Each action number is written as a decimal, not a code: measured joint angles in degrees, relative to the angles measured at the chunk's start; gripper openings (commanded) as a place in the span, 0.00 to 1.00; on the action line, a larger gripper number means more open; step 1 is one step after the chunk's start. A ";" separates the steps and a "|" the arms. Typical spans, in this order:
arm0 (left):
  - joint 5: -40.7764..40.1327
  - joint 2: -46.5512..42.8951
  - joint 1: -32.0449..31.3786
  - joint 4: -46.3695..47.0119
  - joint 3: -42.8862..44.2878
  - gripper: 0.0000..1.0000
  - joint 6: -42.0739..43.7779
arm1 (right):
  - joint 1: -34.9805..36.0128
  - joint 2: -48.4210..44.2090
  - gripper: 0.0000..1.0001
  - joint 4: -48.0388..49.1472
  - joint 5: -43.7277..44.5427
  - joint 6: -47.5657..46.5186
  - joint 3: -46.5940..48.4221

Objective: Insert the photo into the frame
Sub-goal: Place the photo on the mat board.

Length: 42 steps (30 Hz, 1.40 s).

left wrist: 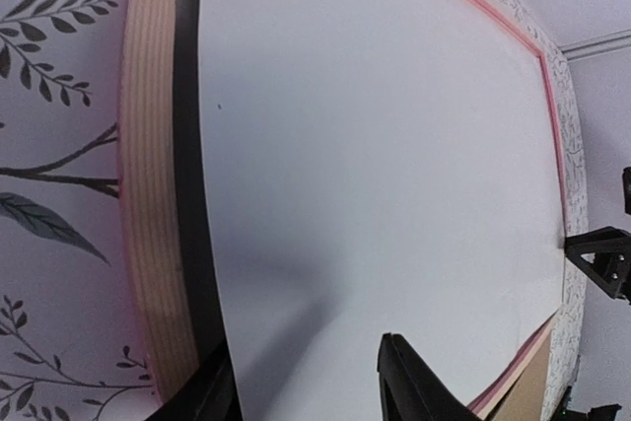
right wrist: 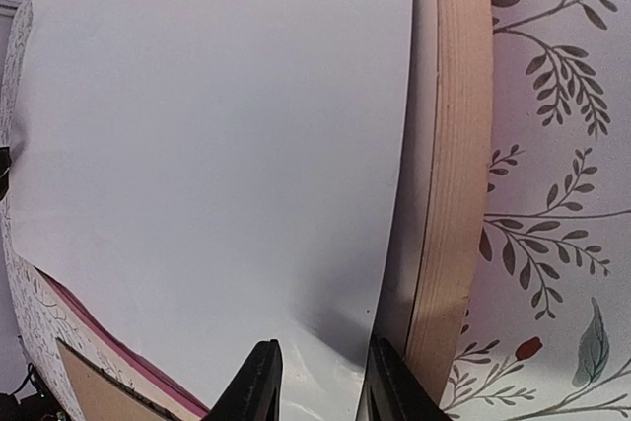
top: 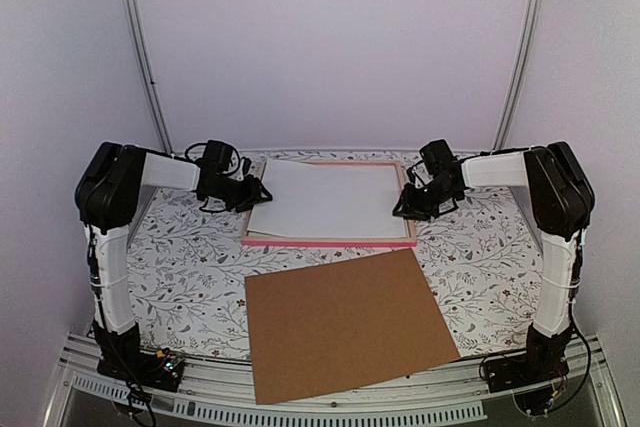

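White walls, floral-print table (top: 180, 247). frame (top: 330, 243) lies flat between the two sets of fingers, with its long axis running from one set to the other and a short rail facing each. The outer edge is pink; the rail faces look like pale wood in the wrist views.

photo (top: 325, 197) lies on the frame with its plain white side up, so the printed side isn't visible. Its long axis runs the same way as the frame's, slightly skewed. Its short edges end at the fingers.

left fingers (top: 262, 191) are at the photo's left short edge, clearly parted. In the left wrist view one finger is over the sheet and the other is out by the rail, with the sheet edge in the gap. A dark shadow runs under that edge. They aren't clamped on anything.

right fingers (top: 402, 205) are at the right short edge. The gap is narrower but visible, and the sheet edge runs into it. They grip nothing. A pale strip shows between the sheet edge and the right rail.

backing board (top: 345, 322) lies flat on the base side of both sets of fingers. It is rotated a little, and its far edge is just short of the frame's near rail.
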 measured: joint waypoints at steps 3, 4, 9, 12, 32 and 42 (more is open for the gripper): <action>-0.55 -0.22 -0.20 -0.42 0.00 0.49 0.02 | 0.00 0.00 0.32 -0.26 0.37 -0.17 0.20; -0.72 -0.28 -0.26 -0.55 0.00 0.50 0.02 | 0.00 0.00 0.33 -0.46 0.55 -0.22 0.31; -1.36 -0.44 -0.48 -0.81 0.00 0.52 0.20 | -0.07 0.00 0.33 -1.31 1.25 -0.46 1.11; -1.62 -0.50 -0.61 -0.92 0.00 0.55 0.33 | -0.11 0.00 0.34 -1.51 1.38 -0.55 1.14; -2.99 -1.07 -1.36 -1.95 0.22 0.62 1.42 | -0.35 -0.31 0.35 -2.08 1.88 -1.57 1.42; -9.40 -3.69 -1.88 -6.10 0.09 0.64 2.62 | -0.52 -0.52 0.35 -2.34 2.58 -1.62 1.42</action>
